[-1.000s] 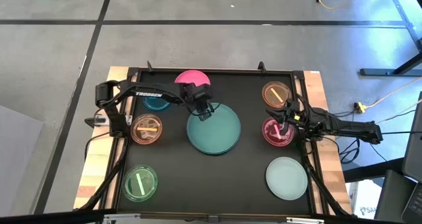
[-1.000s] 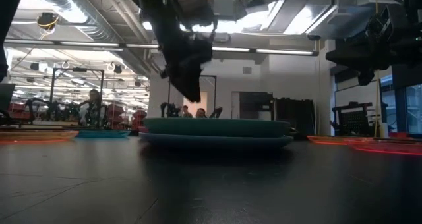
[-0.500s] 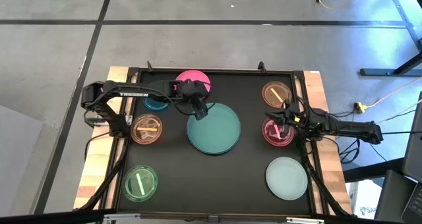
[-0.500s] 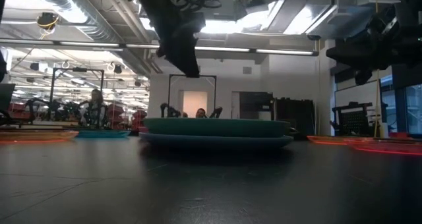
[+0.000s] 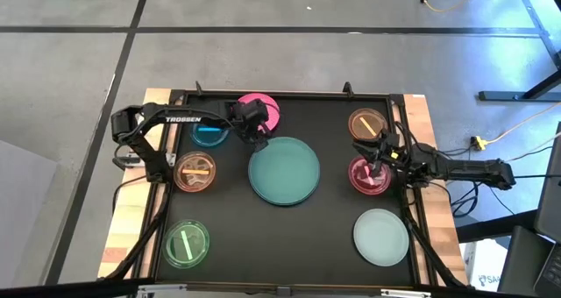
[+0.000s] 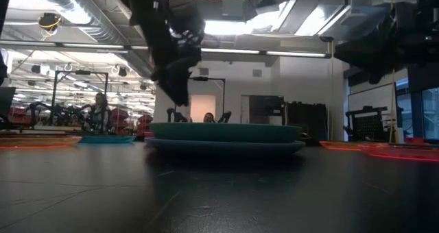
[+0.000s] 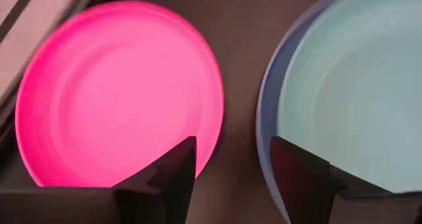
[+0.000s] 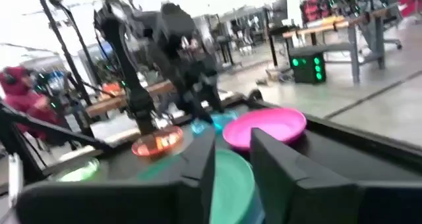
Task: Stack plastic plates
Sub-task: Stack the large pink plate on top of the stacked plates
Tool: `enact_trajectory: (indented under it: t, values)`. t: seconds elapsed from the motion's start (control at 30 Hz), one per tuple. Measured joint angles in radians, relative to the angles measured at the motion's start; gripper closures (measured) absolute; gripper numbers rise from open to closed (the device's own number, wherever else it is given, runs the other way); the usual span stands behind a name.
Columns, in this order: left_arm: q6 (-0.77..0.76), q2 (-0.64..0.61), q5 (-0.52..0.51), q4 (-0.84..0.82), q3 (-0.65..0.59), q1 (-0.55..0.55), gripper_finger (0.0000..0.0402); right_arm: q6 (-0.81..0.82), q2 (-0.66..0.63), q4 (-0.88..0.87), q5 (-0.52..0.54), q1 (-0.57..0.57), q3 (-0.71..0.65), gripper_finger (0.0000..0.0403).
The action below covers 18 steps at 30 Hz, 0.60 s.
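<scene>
Where the teal plate (image 5: 284, 169) sits on the grey-blue plate (image 6: 226, 148) at mid-table, the two make a low stack with the grey-blue rim showing all round under it; the left gripper (image 5: 255, 140) hangs just off that stack's far-left edge, fingers (image 7: 173, 174) spread with nothing between them, the gap lying between the pink plate (image 5: 257, 106) and the stack; the pink plate lies against the table's far edge, bare inside. The small dishes hold one bar mark each: orange (image 5: 195, 171), green (image 5: 185, 243) and amber (image 5: 366, 124) (the blue one (image 5: 209, 135) is half under the left arm, so I cannot tell what it holds); the magenta dish (image 5: 368, 176) lies at the right side under the right gripper (image 5: 377, 153), whose fingers (image 8: 198, 174) stand slightly apart and empty. The mint plate (image 5: 381, 237) lies alone at the near right corner; dark bare table (image 5: 280, 237) stretches open between it and the green dish.
</scene>
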Motion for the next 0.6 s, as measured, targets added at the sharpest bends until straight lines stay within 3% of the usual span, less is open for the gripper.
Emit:
enact_trajectory:
  t: [0.2,0.4,0.6]
  values:
    - [0.123,0.0,0.05,-0.002,-0.078,0.029,0.0214,0.001,0.055,0.08,-0.106,0.0,0.0,0.0262]
    - [0.316,0.0,0.051,0.008,-0.159,0.032,0.0214,0.049,0.078,0.085,-0.163,0.0,0.0,0.026]
    - [0.426,0.001,-0.037,0.114,-0.23,0.032,0.0214,0.063,0.079,0.085,-0.224,0.001,0.0,0.0264]
